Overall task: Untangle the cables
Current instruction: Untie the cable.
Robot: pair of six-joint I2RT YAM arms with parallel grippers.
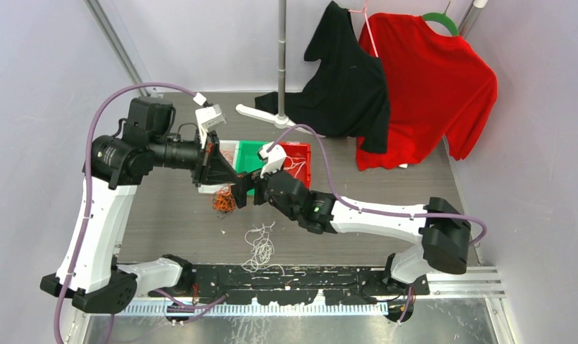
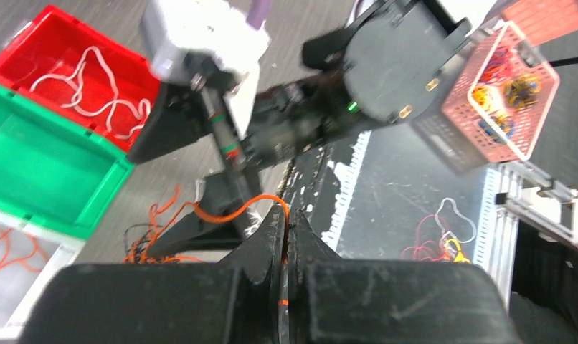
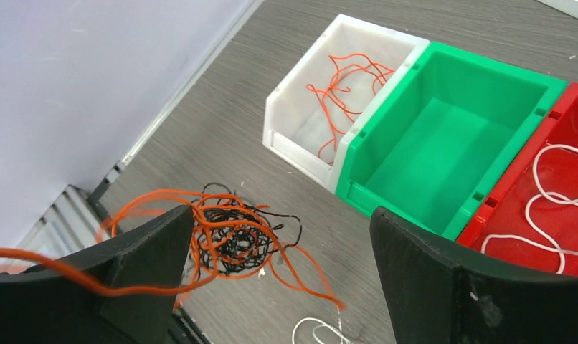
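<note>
A tangle of orange and black cables (image 1: 224, 201) lies on the table in front of the bins; the right wrist view shows it as a knot (image 3: 232, 233). My left gripper (image 2: 287, 215) is shut on one orange cable (image 2: 225, 213) that arcs from the tangle (image 2: 146, 240) up into its jaws. In the top view the left gripper (image 1: 221, 172) hangs high above the pile. My right gripper (image 3: 279, 251) stands wide open beside it, with an orange strand (image 3: 57, 271) running across its left finger (image 3: 150, 244). Nothing is clamped there. A loose white cable (image 1: 259, 247) lies nearer the arm bases.
Three bins stand in a row behind the tangle: a white bin (image 3: 293, 136) holding an orange cable, a green bin (image 3: 401, 201), and a red bin (image 3: 487, 222) holding a white cable. A pink basket (image 2: 501, 93) of cables sits off the table. Shirts (image 1: 415, 86) hang at the back.
</note>
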